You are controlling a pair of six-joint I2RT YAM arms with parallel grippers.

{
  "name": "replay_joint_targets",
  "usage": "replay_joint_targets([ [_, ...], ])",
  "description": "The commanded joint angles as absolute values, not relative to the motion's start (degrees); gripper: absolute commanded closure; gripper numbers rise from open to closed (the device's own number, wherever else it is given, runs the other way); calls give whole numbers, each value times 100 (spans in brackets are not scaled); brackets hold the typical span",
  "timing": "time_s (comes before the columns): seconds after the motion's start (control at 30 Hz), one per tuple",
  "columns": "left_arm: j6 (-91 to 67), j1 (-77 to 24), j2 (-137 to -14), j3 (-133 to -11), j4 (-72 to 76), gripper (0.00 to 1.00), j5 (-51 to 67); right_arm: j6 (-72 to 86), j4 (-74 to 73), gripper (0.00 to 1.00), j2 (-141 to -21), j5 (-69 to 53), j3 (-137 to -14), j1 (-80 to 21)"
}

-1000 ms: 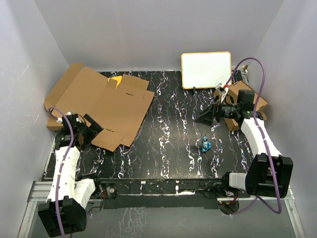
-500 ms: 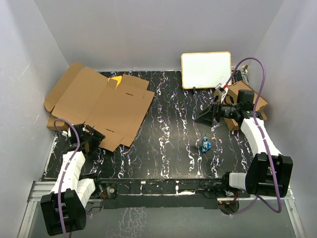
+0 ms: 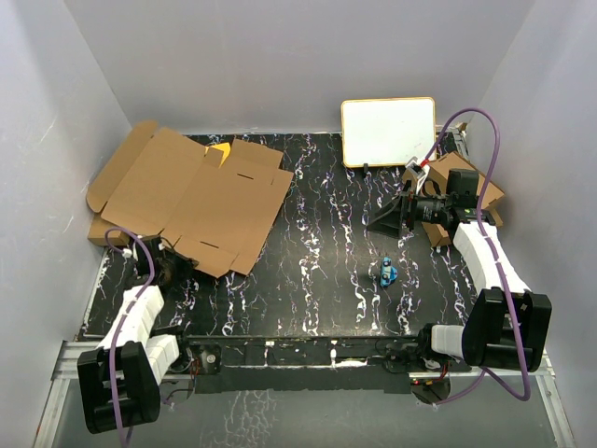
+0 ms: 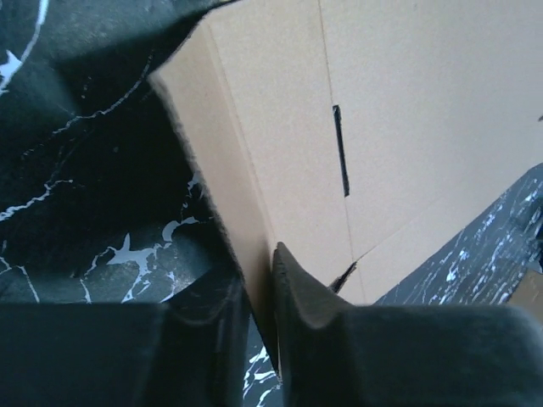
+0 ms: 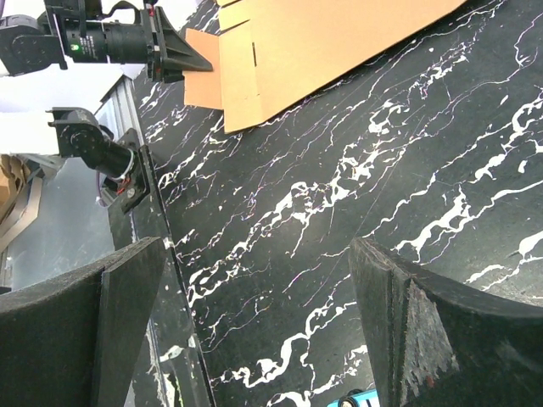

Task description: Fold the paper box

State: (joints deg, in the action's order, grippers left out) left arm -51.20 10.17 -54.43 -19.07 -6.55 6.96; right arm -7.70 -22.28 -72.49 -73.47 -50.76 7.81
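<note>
The paper box (image 3: pixel 201 196) lies unfolded and flat at the table's far left, a large brown cardboard sheet with flaps and slots. My left gripper (image 3: pixel 171 264) is at its near-left corner, shut on the edge of a flap. In the left wrist view the flap (image 4: pixel 246 170) stands on edge between my two dark fingers (image 4: pixel 305 297), pinched at the left gripper (image 4: pixel 257 284). My right gripper (image 3: pixel 387 224) hovers over the right half of the table, far from the box. Its jaws stand wide apart with nothing between them, as the right gripper (image 5: pixel 259 254) shows; the box (image 5: pixel 314 42) lies far off.
A whiteboard (image 3: pixel 388 131) leans at the back right. A small brown box (image 3: pixel 457 191) sits beside the right arm, and another (image 3: pixel 101 231) is partly under the sheet's left edge. A yellow card (image 3: pixel 219 149) peeks out behind the sheet. A small blue object (image 3: pixel 388 273) lies right of centre.
My left gripper has moved down to the near-left corner and closed from wide open onto the flap's edge. The right arm has not moved.
</note>
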Motion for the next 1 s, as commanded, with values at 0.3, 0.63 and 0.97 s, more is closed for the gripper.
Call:
replay_joint_targets([
  [0.3, -5047, 1033, -4747, -1948, -659, 100, 1742, -831, -2233, 1, -7421, -7730, -5293, 747],
  [0.63, -5562, 776, -4379, -1795, -498, 100, 2623, -230, -1497, 1, -7365, -7531, -4908, 755],
  [0.97, -6036, -158, -4384, -1893, -561, 100, 2408, 353, -712, 1, -7319, -7144, -4430, 797],
])
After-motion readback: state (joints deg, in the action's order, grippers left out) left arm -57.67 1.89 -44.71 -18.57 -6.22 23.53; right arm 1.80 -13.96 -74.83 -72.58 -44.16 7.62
